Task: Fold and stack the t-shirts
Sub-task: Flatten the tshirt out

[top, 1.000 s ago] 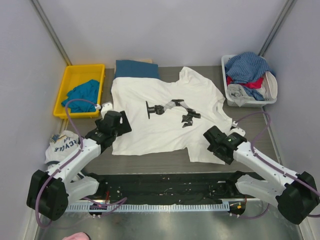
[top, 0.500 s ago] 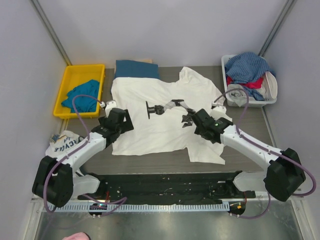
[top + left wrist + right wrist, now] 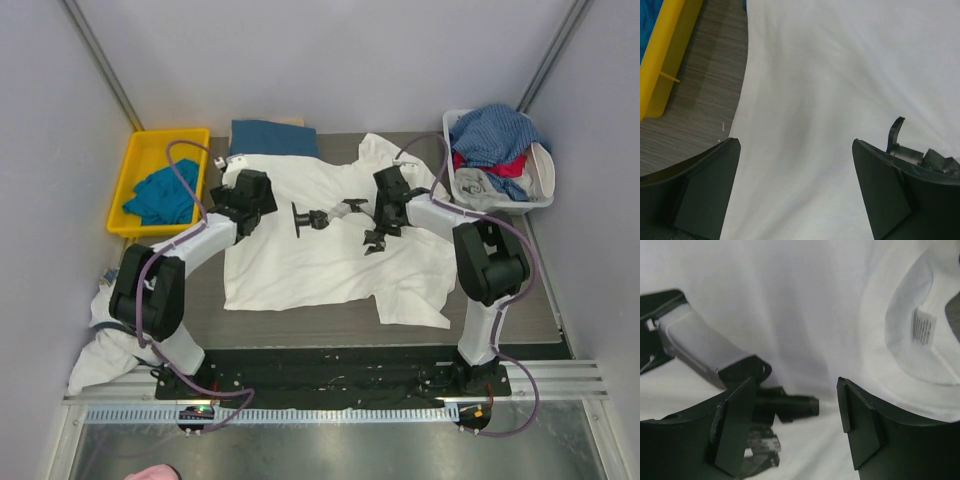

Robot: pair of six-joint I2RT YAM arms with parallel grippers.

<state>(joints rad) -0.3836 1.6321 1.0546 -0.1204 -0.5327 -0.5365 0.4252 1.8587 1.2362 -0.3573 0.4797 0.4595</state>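
A large white t-shirt [image 3: 330, 250] with a black graphic [image 3: 345, 220] lies spread flat on the table. A dark blue t-shirt [image 3: 273, 137] lies folded behind it at the back edge. My left gripper [image 3: 250, 186] hovers over the white shirt's hem end, open with only cloth [image 3: 805, 100] below the gripper [image 3: 795, 187]. My right gripper [image 3: 386, 188] hangs over the upper chest, just right of the graphic. It [image 3: 797, 420] is open and empty. The collar label [image 3: 922, 327] shows ahead to its right and the printed marks [image 3: 715, 352] to its left.
A yellow tray [image 3: 140, 150] holding a teal cloth [image 3: 162, 192] stands at the left; its wall [image 3: 662, 65] shows in the left wrist view. A white basket [image 3: 455, 185] heaped with clothes stands at the back right. A white printed cloth [image 3: 112, 300] hangs off the near left.
Both arms have swung from the shirt's near half up over its far half, the left to the hem, the right to the chest. The jaws stayed as wide.
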